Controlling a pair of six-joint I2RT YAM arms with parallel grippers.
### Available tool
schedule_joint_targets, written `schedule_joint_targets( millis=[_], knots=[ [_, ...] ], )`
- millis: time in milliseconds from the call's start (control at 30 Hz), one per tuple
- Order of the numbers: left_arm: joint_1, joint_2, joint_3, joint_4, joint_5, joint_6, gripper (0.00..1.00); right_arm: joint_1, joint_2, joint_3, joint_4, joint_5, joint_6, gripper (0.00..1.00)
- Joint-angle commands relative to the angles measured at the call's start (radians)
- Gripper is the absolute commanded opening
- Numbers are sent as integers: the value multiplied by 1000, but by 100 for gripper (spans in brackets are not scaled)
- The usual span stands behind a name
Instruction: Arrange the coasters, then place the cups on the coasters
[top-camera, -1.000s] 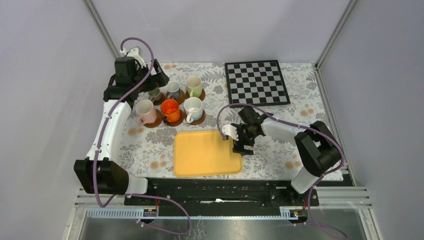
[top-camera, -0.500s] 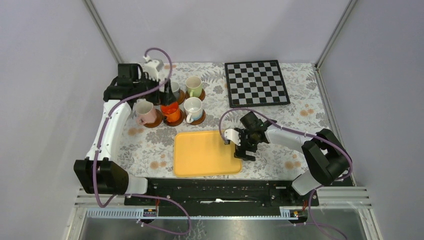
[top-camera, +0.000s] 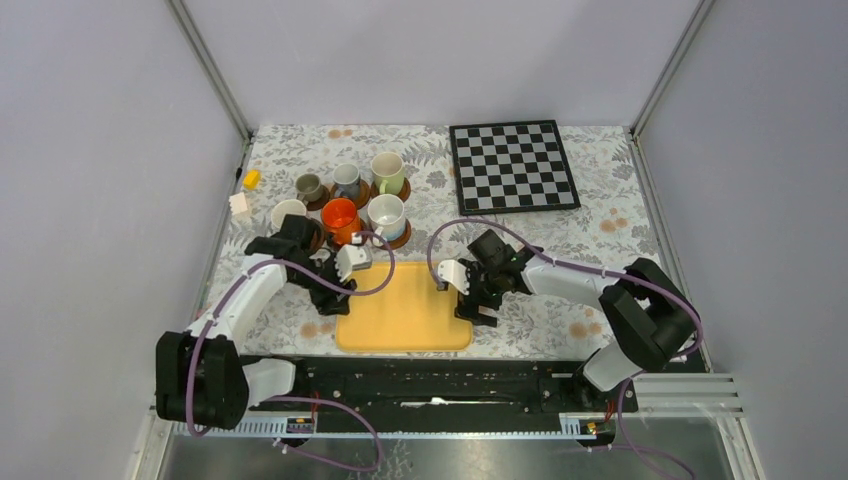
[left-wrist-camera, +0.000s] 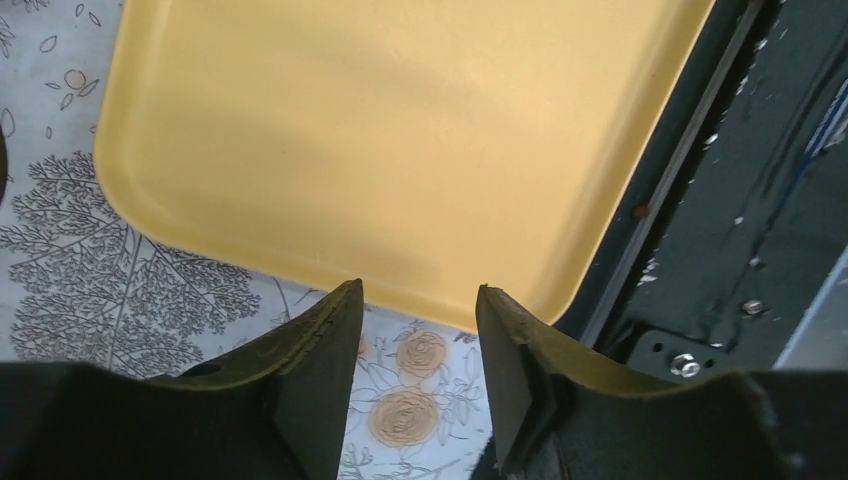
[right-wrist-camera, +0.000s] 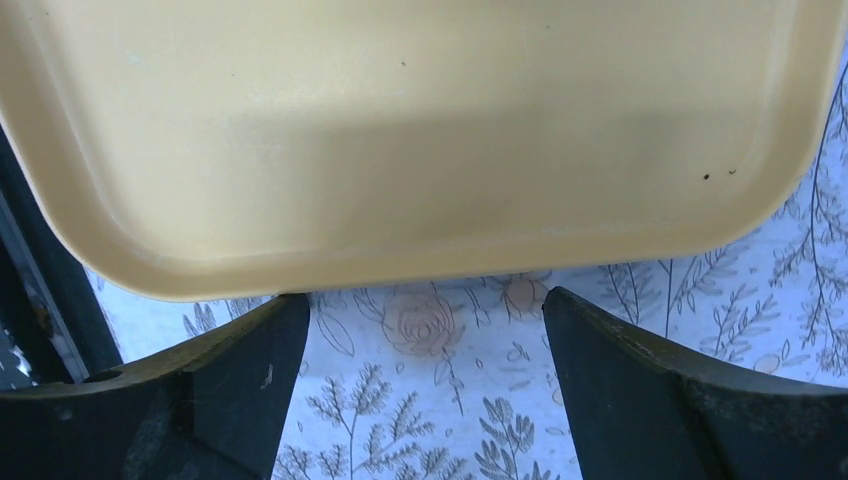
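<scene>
Six cups stand on dark-brown coasters (top-camera: 404, 189) at the back left: grey-brown (top-camera: 308, 186), blue-grey (top-camera: 347, 180), pale green (top-camera: 387, 172), pinkish (top-camera: 288, 213), orange-red (top-camera: 340, 217) and white (top-camera: 386, 215). My left arm partly covers the pinkish cup. My left gripper (top-camera: 335, 298) (left-wrist-camera: 418, 300) hangs low at the left edge of the yellow tray (top-camera: 405, 312), jaws part open, only tablecloth between them. My right gripper (top-camera: 470, 305) (right-wrist-camera: 425, 310) is at the tray's right edge (right-wrist-camera: 420, 270), wide open, fingertips just short of the rim.
A chessboard (top-camera: 514, 165) lies at the back right. A small yellow block (top-camera: 251, 179) and a white block (top-camera: 239, 203) sit near the left wall. The black base rail (left-wrist-camera: 700, 250) runs right beside the tray's near edge.
My left arm swung from the cups down to the tray's left edge, its jaws narrowing. The tray slid a little left, the right gripper following it.
</scene>
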Motion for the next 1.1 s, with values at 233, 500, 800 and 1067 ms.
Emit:
schedule_joint_targets(
  millis=[233,500,800,1067],
  knots=[
    [233,50,202,-47,289,247,51,117,152,34,-23,-1,131,93],
    [376,97,469,-86,407,60,58,167,201,136,-54,8,140,94],
    [445,84,485,114,408,-187,68,189,295,309,-119,32,95,95],
    [487,126,521,212,405,-348,75,265,342,358,-68,61,182,96]
  ],
)
